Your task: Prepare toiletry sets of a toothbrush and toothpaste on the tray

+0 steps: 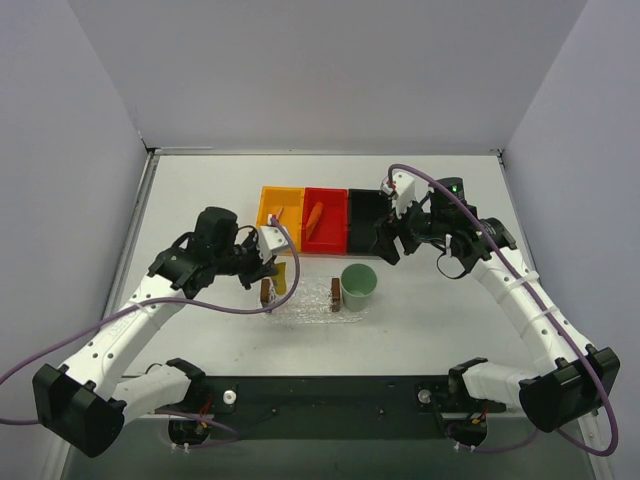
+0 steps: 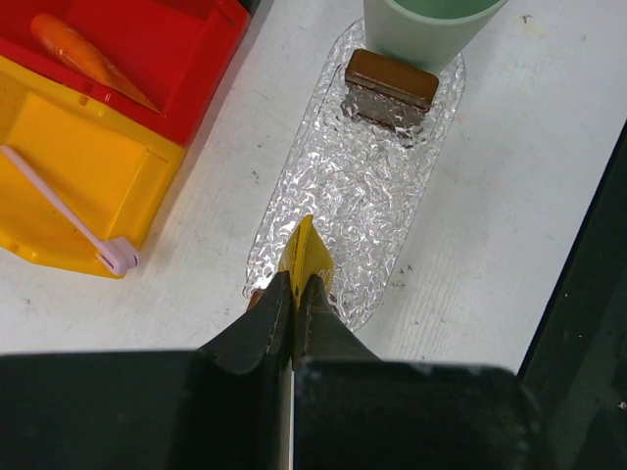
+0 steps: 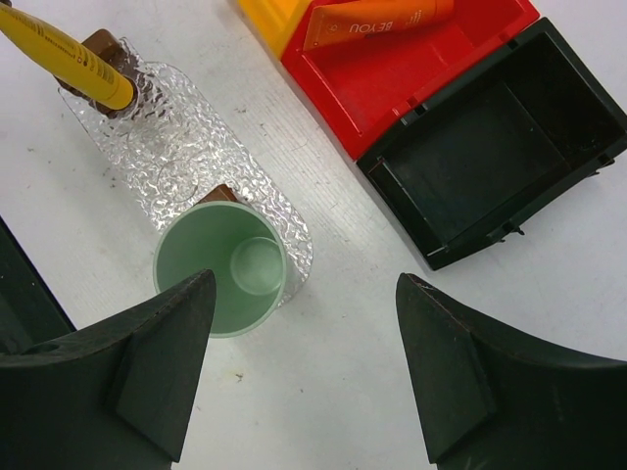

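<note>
Left wrist, gripper (image 2: 293, 289) hides yellow toothpaste (image 2: 306, 251) btm

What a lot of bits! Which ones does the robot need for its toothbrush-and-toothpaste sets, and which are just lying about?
Needed: yellow toothpaste tube, pinched in the left gripper; orange toothpaste tube in the red bin; toothbrush in the yellow bin; clear tray.
Lying about: green cup; black bin.
</note>
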Controlling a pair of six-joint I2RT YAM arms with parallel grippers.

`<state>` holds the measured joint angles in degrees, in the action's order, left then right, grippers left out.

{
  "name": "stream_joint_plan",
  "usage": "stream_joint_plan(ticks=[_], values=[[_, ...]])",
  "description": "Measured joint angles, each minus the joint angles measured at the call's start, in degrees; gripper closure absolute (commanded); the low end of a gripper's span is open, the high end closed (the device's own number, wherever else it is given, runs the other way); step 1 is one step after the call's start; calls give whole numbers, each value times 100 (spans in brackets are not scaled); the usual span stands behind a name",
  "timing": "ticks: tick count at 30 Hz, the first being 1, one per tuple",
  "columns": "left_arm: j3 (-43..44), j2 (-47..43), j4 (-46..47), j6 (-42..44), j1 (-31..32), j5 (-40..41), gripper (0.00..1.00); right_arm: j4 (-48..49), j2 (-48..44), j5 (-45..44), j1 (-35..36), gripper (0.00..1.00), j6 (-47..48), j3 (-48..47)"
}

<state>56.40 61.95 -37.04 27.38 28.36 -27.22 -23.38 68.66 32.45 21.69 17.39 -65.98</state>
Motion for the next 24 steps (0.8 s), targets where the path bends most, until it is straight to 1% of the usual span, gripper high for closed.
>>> stream_joint_plan(ticks=[24], values=[[-553,188,647,-76,4,4,100,39,0,59,-39,31,-79,90]])
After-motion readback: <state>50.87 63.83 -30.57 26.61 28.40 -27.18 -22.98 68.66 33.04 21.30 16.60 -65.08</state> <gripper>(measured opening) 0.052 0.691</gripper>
